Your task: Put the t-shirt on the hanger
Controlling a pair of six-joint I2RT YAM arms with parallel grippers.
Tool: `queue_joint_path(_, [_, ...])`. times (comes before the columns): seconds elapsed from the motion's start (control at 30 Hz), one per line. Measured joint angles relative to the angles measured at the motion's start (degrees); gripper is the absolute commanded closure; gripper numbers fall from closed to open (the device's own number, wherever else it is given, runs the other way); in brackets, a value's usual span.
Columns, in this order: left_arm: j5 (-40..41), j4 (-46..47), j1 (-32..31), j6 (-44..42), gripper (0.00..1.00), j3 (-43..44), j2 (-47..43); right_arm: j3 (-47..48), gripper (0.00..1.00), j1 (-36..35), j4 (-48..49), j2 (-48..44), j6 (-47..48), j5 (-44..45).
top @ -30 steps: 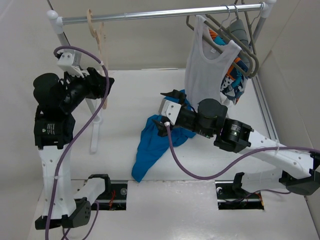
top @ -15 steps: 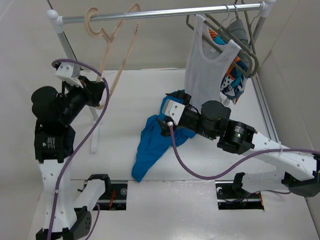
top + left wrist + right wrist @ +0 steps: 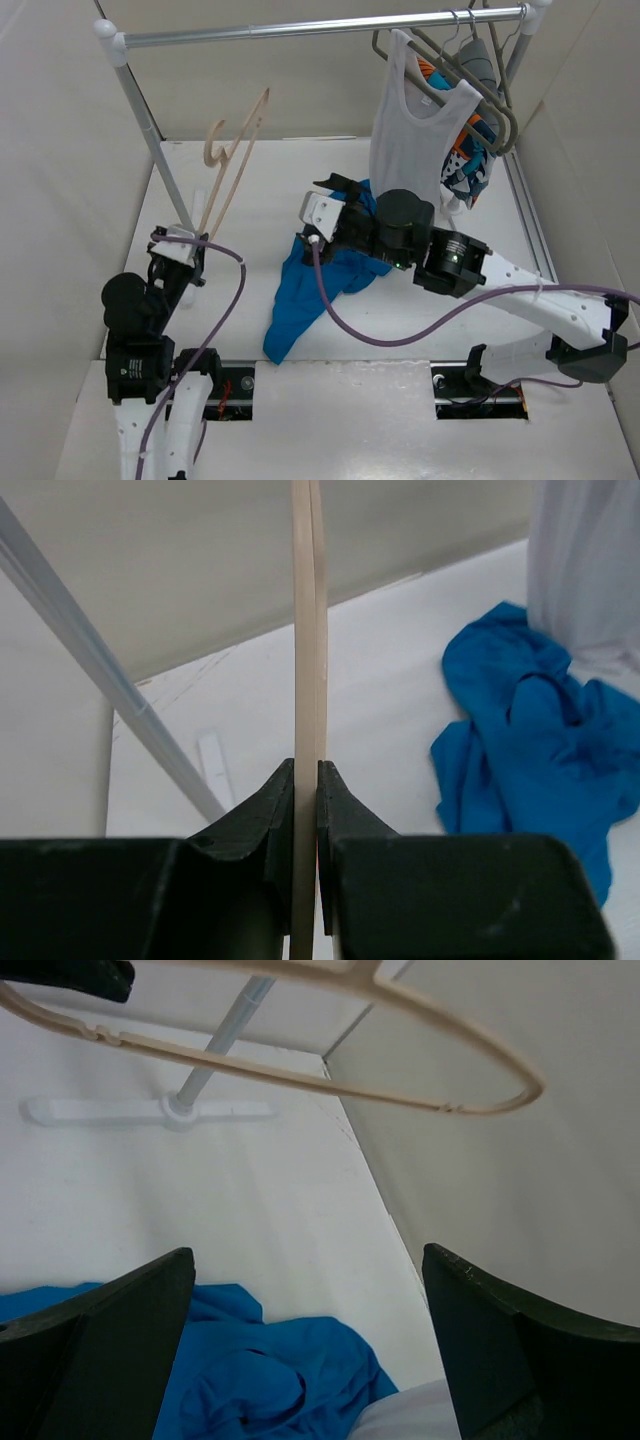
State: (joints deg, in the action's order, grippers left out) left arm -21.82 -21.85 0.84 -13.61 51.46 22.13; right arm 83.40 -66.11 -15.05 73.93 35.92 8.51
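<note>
Two tools are noted: the left tool (image 3: pixel 307 785) is clamped tight on the thin frame of the hanger (image 3: pixel 308 630), which is held rising above it, edge-on between the jaws. The right tool (image 3: pixel 310 1345) is spread fully wide with nothing gripped, and the blue t-shirt (image 3: pixel 260 1380) is heaped on the desk (image 3: pixel 200 1210) directly beneath it.

White walls (image 3: pixel 300 90), white table (image 3: pixel 262 205), steel garment rail (image 3: pixel 320 27) overhead.
</note>
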Motion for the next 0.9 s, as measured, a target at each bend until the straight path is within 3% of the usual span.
queue_joint_path(0.2, [1.5,-1.7,0.0,-7.4,1.0,-9.1,-6.5,8.4,0.0,0.0,-1.6,5.9,6.6,2.6])
queue_joint_path(0.4, [3.1,-1.0,0.0,-14.6,1.0,-14.9,-10.3,-8.7,0.0,1.2,17.1,-1.5,7.7,8.0])
queue_joint_path(0.57, [9.1,0.6,0.0,-19.7,1.0,-17.1,-9.0,-13.1,0.0,6.0,29.9,0.9,1.0,0.5])
queue_joint_path(0.73, [15.3,3.2,0.0,-23.0,1.0,-17.3,-3.8,-6.0,0.0,10.2,30.8,13.7,-12.6,-10.1])
queue_joint_path(0.9, [15.1,3.9,0.0,-25.0,1.0,-18.2,-2.3,-3.9,0.12,10.5,31.0,25.6,-25.5,-15.2])
